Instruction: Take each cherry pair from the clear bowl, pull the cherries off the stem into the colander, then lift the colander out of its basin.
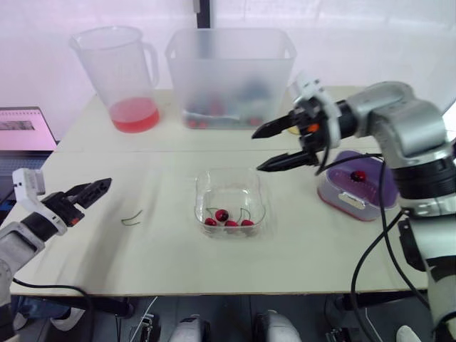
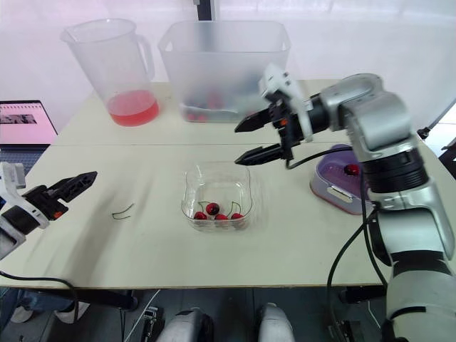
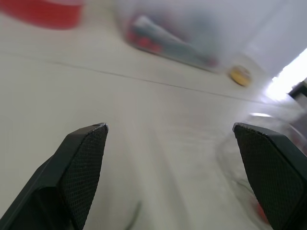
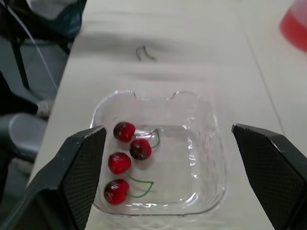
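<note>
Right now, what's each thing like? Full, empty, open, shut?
Left gripper, open, empty.
Right gripper, open, empty, in the air near the clear bowl.
Clear bowl, holds four cherries, stems on.
Colander, not yet lifted, one cherry inside.
Loose stem, bare, lying on the table.
Jug, upright, a little red liquid.
Tub, upright, no lid, a few red things at the bottom.

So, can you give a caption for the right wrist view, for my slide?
Open right hand aimed at clear bowl holding four cherries; bare stem on the table.
</note>
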Robot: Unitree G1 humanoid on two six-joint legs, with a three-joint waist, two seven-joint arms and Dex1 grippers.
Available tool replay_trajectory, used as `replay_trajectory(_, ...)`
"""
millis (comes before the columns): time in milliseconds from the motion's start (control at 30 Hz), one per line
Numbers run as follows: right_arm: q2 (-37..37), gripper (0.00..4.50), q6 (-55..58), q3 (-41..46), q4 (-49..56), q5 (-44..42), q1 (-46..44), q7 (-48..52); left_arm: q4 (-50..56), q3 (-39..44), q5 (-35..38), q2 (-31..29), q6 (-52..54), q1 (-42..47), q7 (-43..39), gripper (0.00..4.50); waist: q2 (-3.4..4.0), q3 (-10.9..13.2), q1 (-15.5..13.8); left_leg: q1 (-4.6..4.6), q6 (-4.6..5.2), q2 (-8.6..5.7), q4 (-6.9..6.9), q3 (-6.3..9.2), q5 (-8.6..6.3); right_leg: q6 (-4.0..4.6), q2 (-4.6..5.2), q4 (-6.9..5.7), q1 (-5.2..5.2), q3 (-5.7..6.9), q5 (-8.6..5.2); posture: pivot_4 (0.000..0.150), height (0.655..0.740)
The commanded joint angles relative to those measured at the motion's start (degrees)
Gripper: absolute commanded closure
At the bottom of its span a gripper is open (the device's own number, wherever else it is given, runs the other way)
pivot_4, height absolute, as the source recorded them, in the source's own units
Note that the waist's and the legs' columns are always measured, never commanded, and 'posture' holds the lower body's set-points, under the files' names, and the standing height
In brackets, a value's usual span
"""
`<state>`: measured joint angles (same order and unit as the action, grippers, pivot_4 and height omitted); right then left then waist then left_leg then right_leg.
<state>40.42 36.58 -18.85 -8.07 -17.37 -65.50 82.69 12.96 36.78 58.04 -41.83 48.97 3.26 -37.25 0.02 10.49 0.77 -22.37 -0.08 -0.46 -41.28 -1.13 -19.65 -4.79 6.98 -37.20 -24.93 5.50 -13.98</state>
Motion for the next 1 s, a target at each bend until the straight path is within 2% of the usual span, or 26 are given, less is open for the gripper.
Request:
replay_trajectory(33, -5.4, 0.0, -4.3, -4.9, 0.1, 5.8, -0.2, -4.1, 8.7, -1.6, 0.4, -2.6, -3.0, -3.6, -9.0, 0.11, 0.02, 0.0, 0.3, 0.0, -0.01, 0.01, 0.02, -0.03, 0.0, 0.0, -0.01, -0.01, -0.04, 0.0, 0.0, 0.15, 0.6886)
replay_trajectory(300, -16.0, 0.0, -3.0, -12.8, -8.9, 13.6, 0.3, -8.5, 15.6, -3.0, 2.0, -3.8, -4.8, -4.4, -11.6, 0.11, 0.01, 0.0, -0.1, -0.04, -0.06, 0.03, 0.03, -0.07, 0.04, 0.02, -0.1, -0.04, -0.13, 0.0, 0.0, 0.15, 0.6886)
replay_trajectory(800, -19.6, 0.0, -1.9, -15.9, -12.7, 19.3, 4.2, -10.9, 14.3, -5.4, -1.2, -4.9, -6.6, -4.2, -11.0, 0.11, 0.01, 0.0, 0.2, -0.05, -0.06, 0.03, 0.06, -0.06, 0.04, 0.02, -0.17, -0.04, -0.16, -0.01, 0.01, 0.15, 0.6886)
replay_trajectory(900, -20.2, 0.89, -2.0, -16.1, -13.1, 20.2, 4.7, -11.5, 13.9, -6.0, -1.6, -5.2, -6.6, -3.5, -11.0, 0.0, 0.01, 0.0, 0.2, -0.05, -0.06, 0.02, 0.06, -0.06, 0.04, 0.02, -0.17, -0.04, -0.15, -0.01, 0.01, 0.15, 0.6886)
replay_trajectory(1000, -20.5, 2.42, -2.2, -16.3, -13.4, 20.8, 5.0, -11.7, 13.7, -6.6, -1.9, -5.2, -6.7, -2.9, -10.7, 0.0, 0.01, 0.0, 0.2, -0.05, -0.06, 0.03, 0.06, -0.06, 0.04, 0.02, -0.18, -0.04, -0.15, -0.01, 0.01, 0.15, 0.6886)
